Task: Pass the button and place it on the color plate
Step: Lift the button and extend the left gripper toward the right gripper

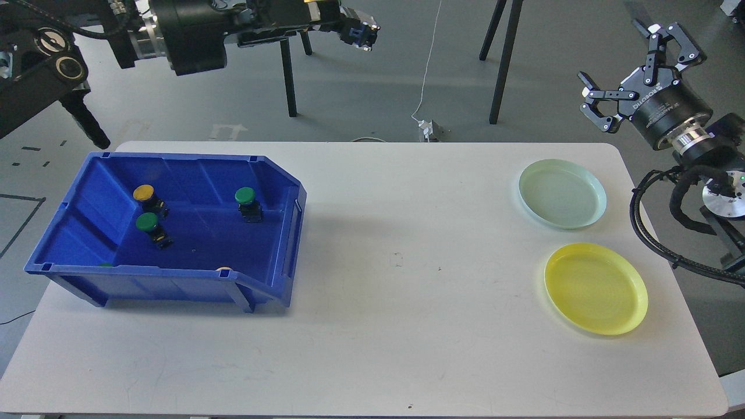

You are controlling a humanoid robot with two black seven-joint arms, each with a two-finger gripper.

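Nothing is done yet; both plates, the green plate [562, 193] and yellow plate [595, 288], far right of the blue bin [174, 285], have no buttons; at least five buttons [146, 222] sit inside the bin; the right gripper [631, 67] is open with nothing in it; I cannot tell about the left gripper [361, 32].

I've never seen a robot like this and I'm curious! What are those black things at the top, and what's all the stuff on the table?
You are looking through a camera in the robot's head, down at a white table. The black things are its two arms. The left gripper is at the top, seen too small and end-on to tell whether it is open. The right gripper at the far right has its jaws spread open and holds nothing.

On the left sits a blue bin holding push buttons: a yellow button and two green buttons, plus bits of others peeking over the front edge. On the right are a pale green plate and a yellow plate, both empty.
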